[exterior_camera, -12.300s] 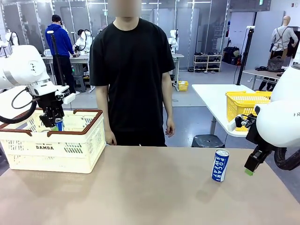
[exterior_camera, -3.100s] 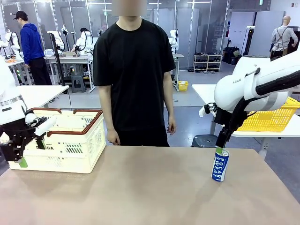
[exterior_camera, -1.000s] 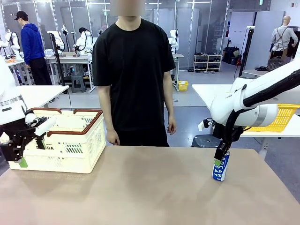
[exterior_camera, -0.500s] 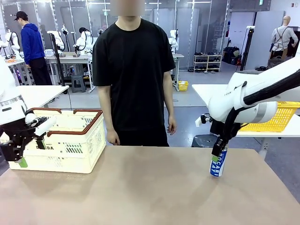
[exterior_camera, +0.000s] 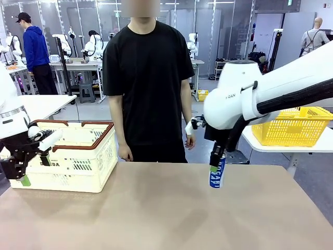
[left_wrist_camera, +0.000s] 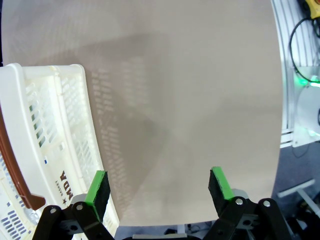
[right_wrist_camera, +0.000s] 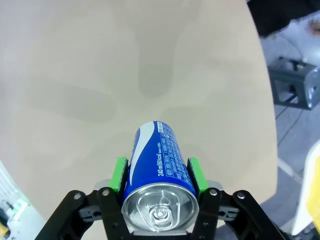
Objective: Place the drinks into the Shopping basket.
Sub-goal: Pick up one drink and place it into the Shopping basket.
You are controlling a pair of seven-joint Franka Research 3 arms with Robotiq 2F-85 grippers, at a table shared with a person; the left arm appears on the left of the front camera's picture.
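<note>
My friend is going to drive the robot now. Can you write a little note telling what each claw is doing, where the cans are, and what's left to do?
Right gripper: shut on the blue can, held upright in the air above the table, right of the middle.
Left gripper: open, holding nothing, at the near left corner of the Shopping basket.
Done: the can is lifted off the table.
Left: carry it across to the basket at the far left and put it in. What already lies inside the basket cannot be seen.

Grey floor (exterior_camera: 218, 122), glass partitions (exterior_camera: 208, 31), possibly shoe shelves (exterior_camera: 230, 69), white tables (exterior_camera: 234, 107)
</note>
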